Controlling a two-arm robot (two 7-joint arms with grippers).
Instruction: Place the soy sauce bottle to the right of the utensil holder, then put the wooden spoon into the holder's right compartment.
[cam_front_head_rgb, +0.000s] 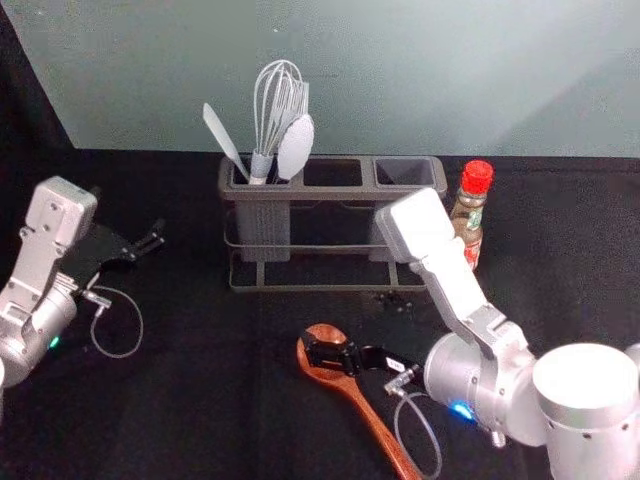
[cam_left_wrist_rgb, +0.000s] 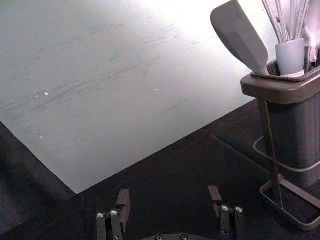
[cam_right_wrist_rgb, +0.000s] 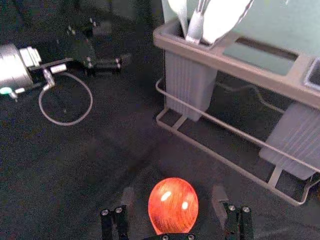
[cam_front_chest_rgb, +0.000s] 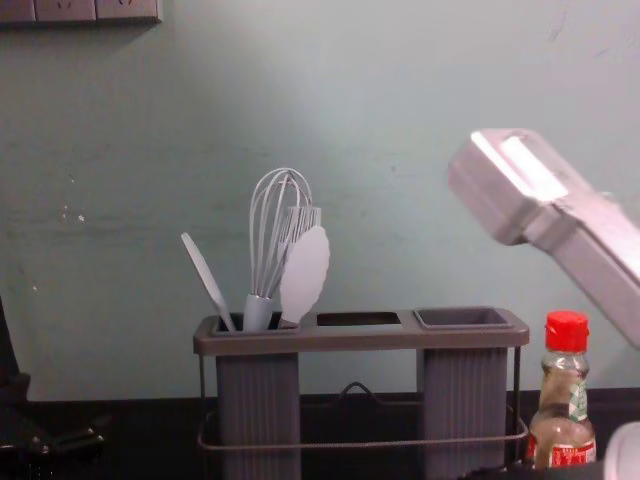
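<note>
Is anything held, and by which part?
Nothing: the right gripper is open around the wooden spoon's bowl, the left gripper open left of the holder.

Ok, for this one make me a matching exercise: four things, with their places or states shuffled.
1. Soy sauce bottle
2. Wooden spoon
3. Right gripper
4. Left gripper

A. Open, at the wooden spoon's bowl
B. Upright, right of the utensil holder
C. Open, off to the utensil holder's left
D. Lying on the black surface

Pairs: 1-B, 2-D, 3-A, 4-C

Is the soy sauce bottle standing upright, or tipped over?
Upright: the soy sauce bottle stands beside the utensil holder, its red cap on top.
</note>
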